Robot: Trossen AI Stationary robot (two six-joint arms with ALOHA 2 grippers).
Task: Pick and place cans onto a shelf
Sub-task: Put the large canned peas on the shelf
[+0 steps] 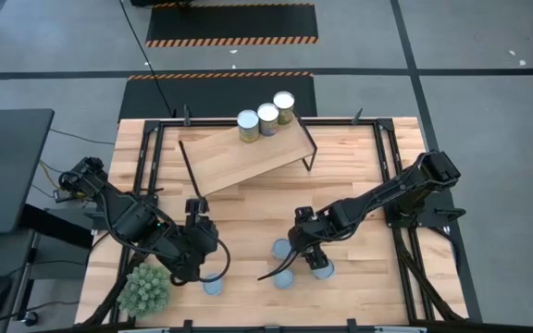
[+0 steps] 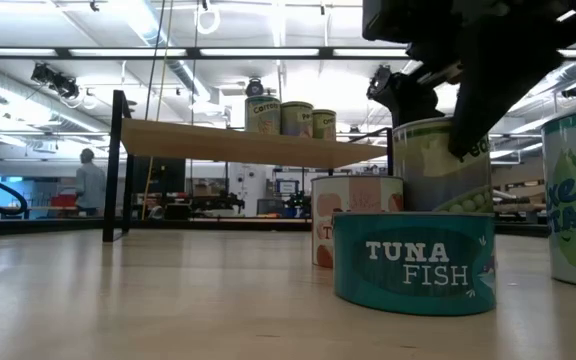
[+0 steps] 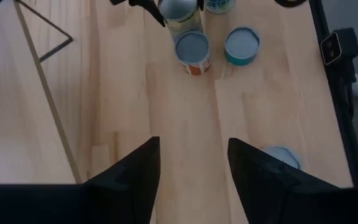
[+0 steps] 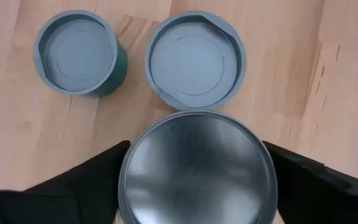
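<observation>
My right gripper (image 1: 305,242) is closing around a can with a silvery top (image 4: 197,168) and a green label (image 2: 433,165), in the near middle of the table. Next to it stand a red-and-white can (image 2: 353,215), a teal tuna can (image 2: 413,262) and a further can (image 1: 322,268). Three cans (image 1: 266,117) stand in a row on the far end of the tilted wooden shelf (image 1: 239,157). My left gripper (image 3: 191,168) is open and empty, high over the table's near left, with one blue-grey-topped can (image 3: 283,155) beside it. My right gripper has the can between its two open fingers, one on each side of the round wall just below the top rim (image 4: 126,174). The fingers (image 4: 86,180) come from above, slanting down. The can is upright; the tuna can hides whether its base is on the table.
A spiky green plant (image 1: 146,289) stands at the near left corner, close to my left arm. The shelf's thin black legs (image 1: 188,166) stand on the far half of the table. Bare wood lies between the shelf and the grippers.
</observation>
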